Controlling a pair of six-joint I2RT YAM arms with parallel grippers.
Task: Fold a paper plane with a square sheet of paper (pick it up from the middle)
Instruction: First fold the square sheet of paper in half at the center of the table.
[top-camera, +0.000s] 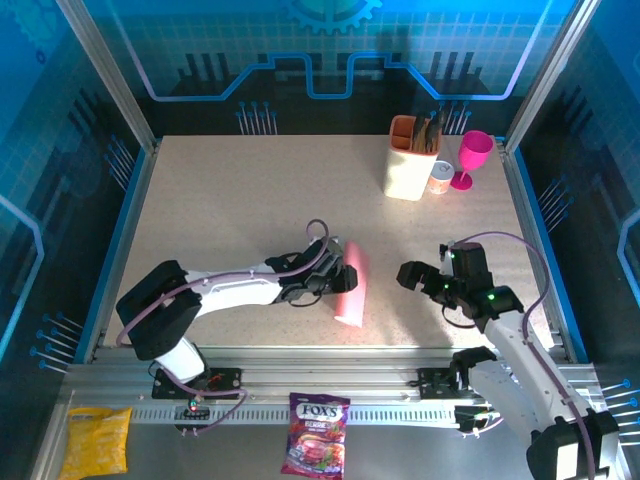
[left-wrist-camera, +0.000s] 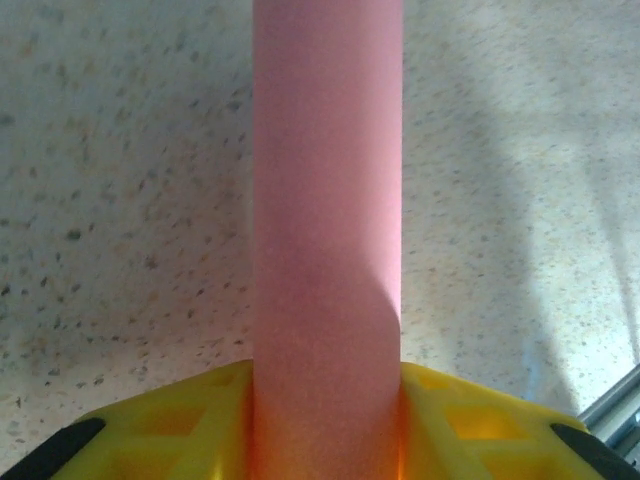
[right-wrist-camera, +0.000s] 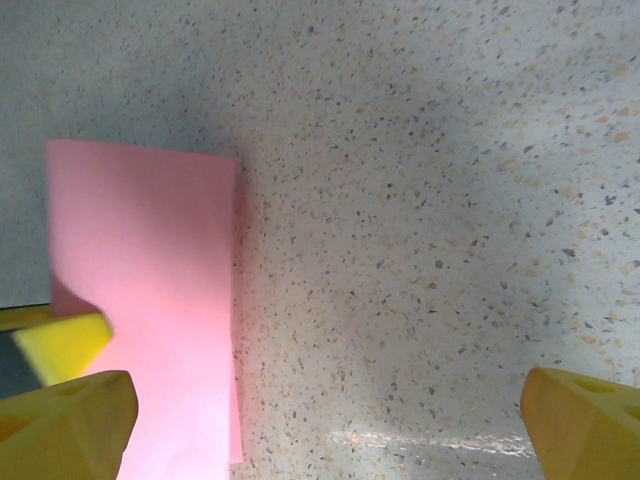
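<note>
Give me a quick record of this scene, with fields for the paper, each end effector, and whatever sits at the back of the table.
paper: pink paper, folded into a long strip, near the front middle of the table
left end effector: shut on the pink paper, which runs straight out from its grip
right end effector: open, holding nothing, to the right of the paper
back right corner: cream holder with tools in it, magenta goblet beside it
</note>
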